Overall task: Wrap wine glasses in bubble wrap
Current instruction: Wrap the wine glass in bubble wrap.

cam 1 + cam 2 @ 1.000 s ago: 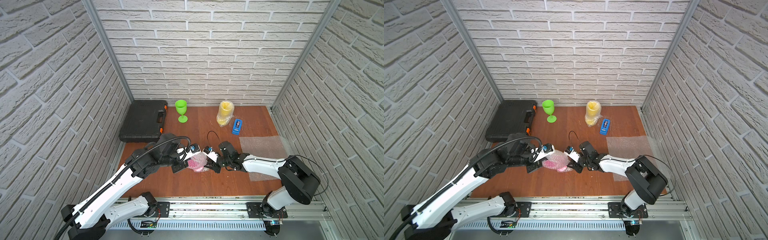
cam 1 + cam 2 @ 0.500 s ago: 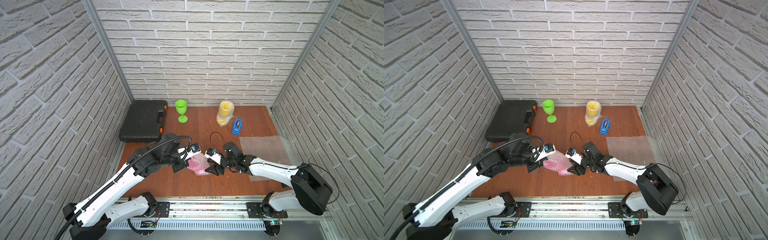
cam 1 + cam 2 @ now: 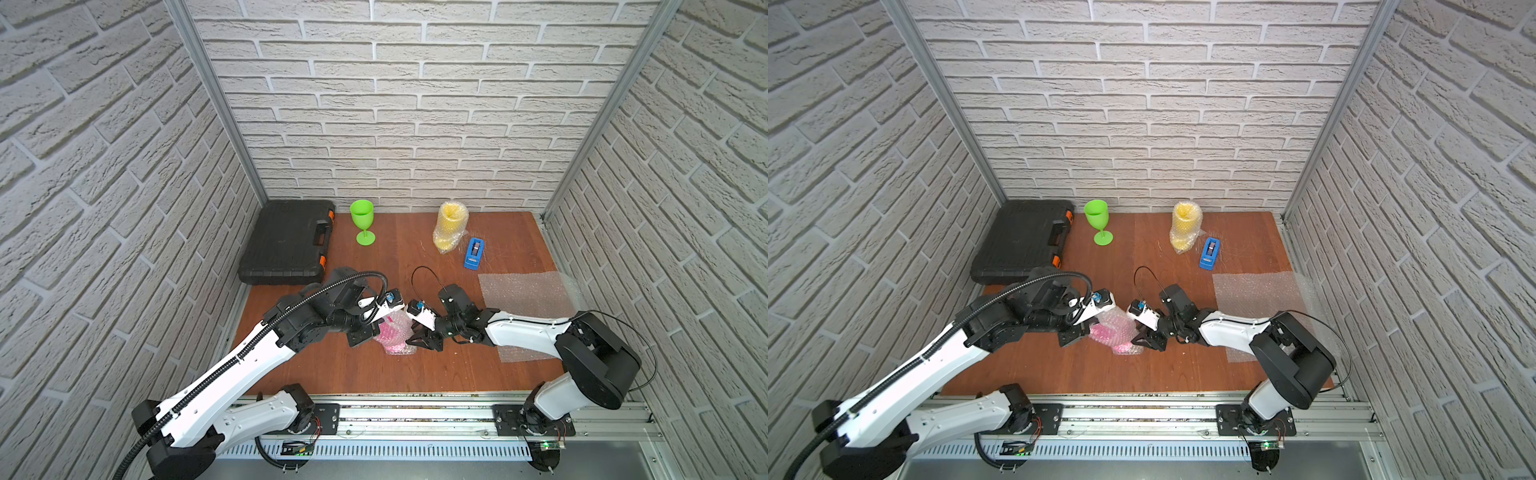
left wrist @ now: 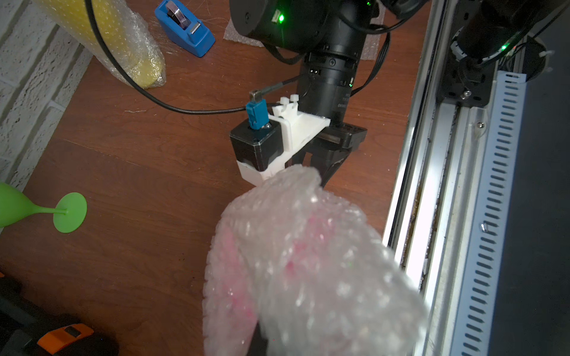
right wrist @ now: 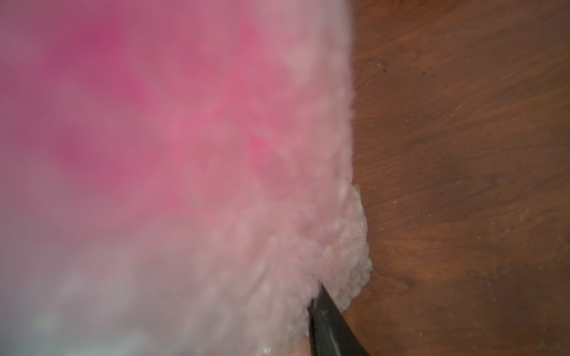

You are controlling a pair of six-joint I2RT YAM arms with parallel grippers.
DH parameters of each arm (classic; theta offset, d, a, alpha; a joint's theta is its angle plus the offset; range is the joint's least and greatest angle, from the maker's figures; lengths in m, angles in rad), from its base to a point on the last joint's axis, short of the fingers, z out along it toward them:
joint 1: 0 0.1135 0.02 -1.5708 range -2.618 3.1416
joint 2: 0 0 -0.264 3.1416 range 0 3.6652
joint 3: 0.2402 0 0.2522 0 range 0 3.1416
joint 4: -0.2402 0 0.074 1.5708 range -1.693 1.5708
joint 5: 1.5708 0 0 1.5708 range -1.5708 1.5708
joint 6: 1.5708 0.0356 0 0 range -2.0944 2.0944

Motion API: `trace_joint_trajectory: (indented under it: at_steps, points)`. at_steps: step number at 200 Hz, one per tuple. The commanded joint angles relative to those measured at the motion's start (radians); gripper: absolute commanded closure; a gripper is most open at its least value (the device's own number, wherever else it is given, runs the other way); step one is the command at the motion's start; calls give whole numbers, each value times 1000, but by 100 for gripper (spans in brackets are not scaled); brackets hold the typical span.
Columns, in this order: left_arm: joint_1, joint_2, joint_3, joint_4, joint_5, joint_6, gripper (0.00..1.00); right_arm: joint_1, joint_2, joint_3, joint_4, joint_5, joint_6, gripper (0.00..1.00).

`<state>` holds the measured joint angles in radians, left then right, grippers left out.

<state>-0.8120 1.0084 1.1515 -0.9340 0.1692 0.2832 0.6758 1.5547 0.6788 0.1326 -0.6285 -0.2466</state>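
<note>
Pink goblet [image 3: 388,332], bundled in bubble wrap [image 3: 401,348], is held over the table [image 3: 374,374] near its front middle. Left gripper [image 3: 371,332] is clamped tight on the bubble wrap; right gripper [image 3: 419,340] touches the bundle's opposite side (its jaw gap is unclear in all 4 views)

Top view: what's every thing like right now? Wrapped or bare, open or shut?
Pink goblet: held roughly upright, covered in bubble wrap.
Yellow goblet: wrapped, near the back wall.
Green goblet: bare, standing upright.
Spare sheet: lying flat.
Black case: shut.
Left end effector: shut on bubble wrap.
Right end effector: at the pink bundle, open or shut unclear.
</note>
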Motion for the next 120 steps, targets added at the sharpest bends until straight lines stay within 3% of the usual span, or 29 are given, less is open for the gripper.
trace_joint_trajectory:
  at_steps: [1,15,64,120]
  points:
    - [13,13,-8,30,26,-8,100,-1,2,-20,122,-16,-2,88]
    - [17,27,-9,19,27,-12,100,-1,4,-48,177,-19,6,97]
    - [68,144,-25,-32,61,-18,100,-2,41,-137,429,-54,52,97]
    - [79,327,-72,3,108,-19,100,-16,140,-224,747,-59,198,97]
